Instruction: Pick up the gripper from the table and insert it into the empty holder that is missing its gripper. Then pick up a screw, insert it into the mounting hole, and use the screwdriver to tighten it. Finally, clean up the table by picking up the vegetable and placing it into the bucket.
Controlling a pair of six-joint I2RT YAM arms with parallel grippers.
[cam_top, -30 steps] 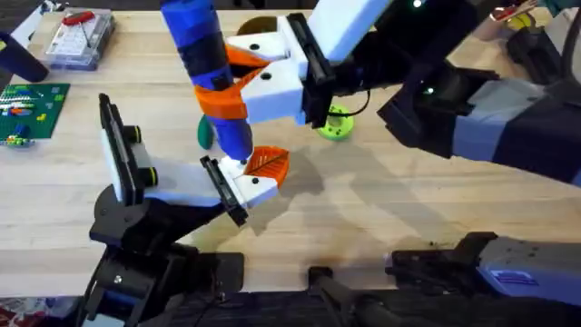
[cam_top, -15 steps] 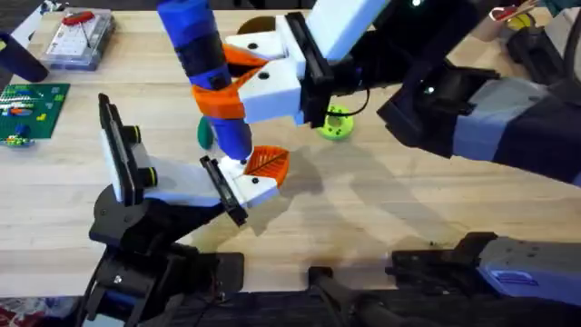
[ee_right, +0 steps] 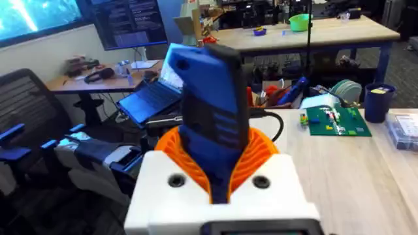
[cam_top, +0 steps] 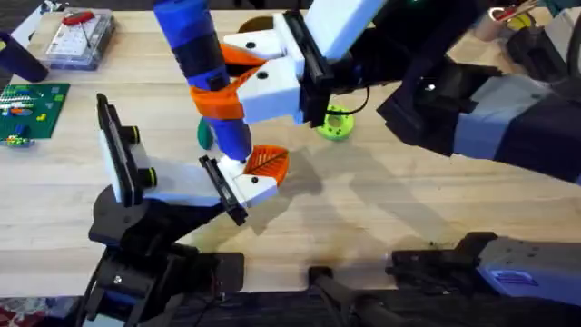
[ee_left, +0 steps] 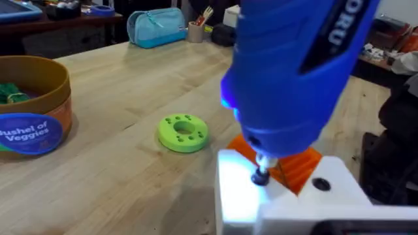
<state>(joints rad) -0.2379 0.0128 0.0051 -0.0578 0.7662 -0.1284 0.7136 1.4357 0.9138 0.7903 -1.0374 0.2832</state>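
Nearest the table's (cam_top: 381, 218) front edge, the left arm rose from its base at the lower left, and the left gripper (cam_top: 243, 184) lay out over the wood toward the middle. Its white fingers with orange ribbed pads (cam_top: 269, 163) were there under the screwdriver's tip, but whether its jaws were spread or pressed together could not be told. In the left wrist view the thin metal bit (ee_left: 261, 171) stood on a dark screw head (ee_left: 260, 177) set in the white finger block.

Just beyond, the screwdriver (cam_top: 204, 68) stood nearly upright, tilted a little toward the left edge, its blue body rising between orange-and-white gripper fingers. The right gripper (cam_top: 238, 74), reaching in from the right side, pinched the screwdriver between its orange pads; the right wrist view showed the blue body (ee_right: 209, 124) seated between the ribbed orange pads.

Behind the screwdriver's lower end, a small dark green vegetable (cam_top: 204, 134) lay on the wood, partly hidden by the tool. Further toward the middle lay a lime-green ring-shaped disc (cam_top: 334, 123). The bucket (ee_left: 29, 104), orange-brown with a blue label band, stood beyond the disc, with something green inside it.

At the far left corner sat a clear plastic parts box (cam_top: 80, 38), and a green toy-brick baseplate (cam_top: 29, 107) lay by the left edge.
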